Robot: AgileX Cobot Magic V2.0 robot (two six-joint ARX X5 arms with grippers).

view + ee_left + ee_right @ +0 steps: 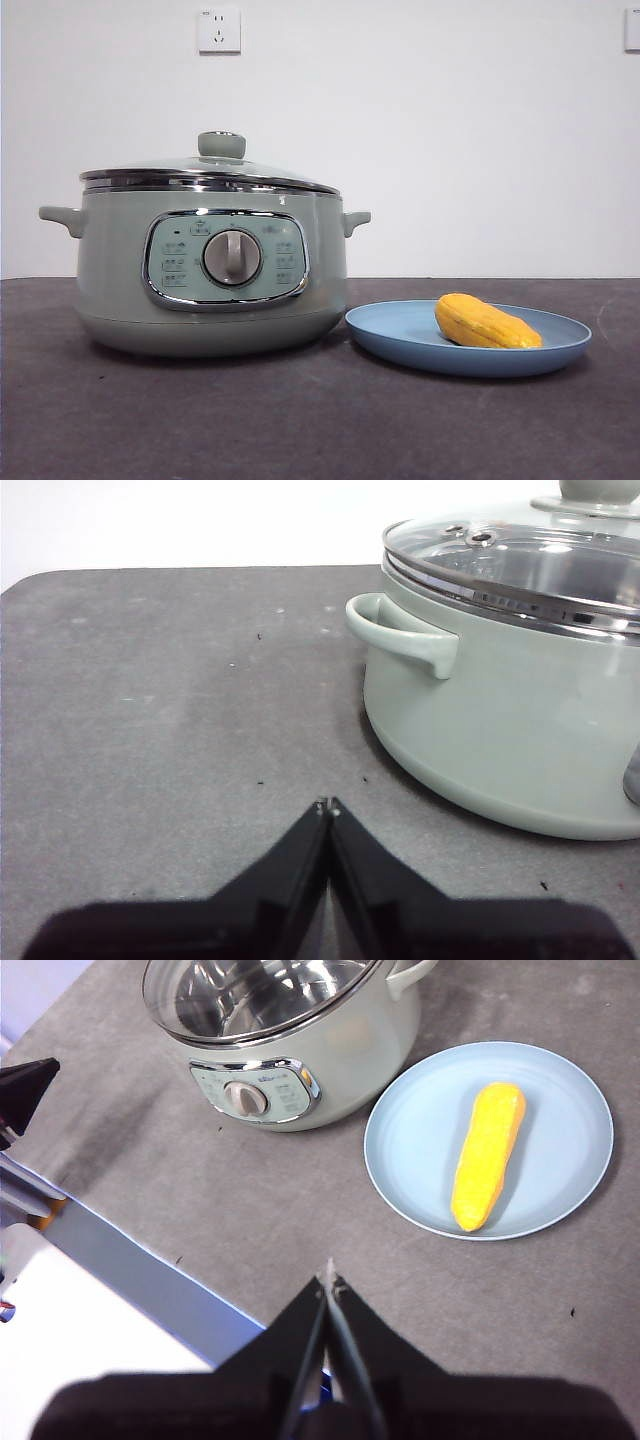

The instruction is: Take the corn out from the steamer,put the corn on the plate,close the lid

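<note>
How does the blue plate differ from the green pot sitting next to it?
The plate is light blue, shallow and open, while the steamer is pale green, deep and tall. The plate holds the corn in plain sight; the steamer is closed under its glass lid. The steamer has side handles and a dial panel; the plate is plain. Both are round and rest on the dark table.

Ahead of the left end effector bare surface lies open up to the steamer, whose handle juts toward it, while past the right end effector steamer and plate stand just beside each other.
</note>
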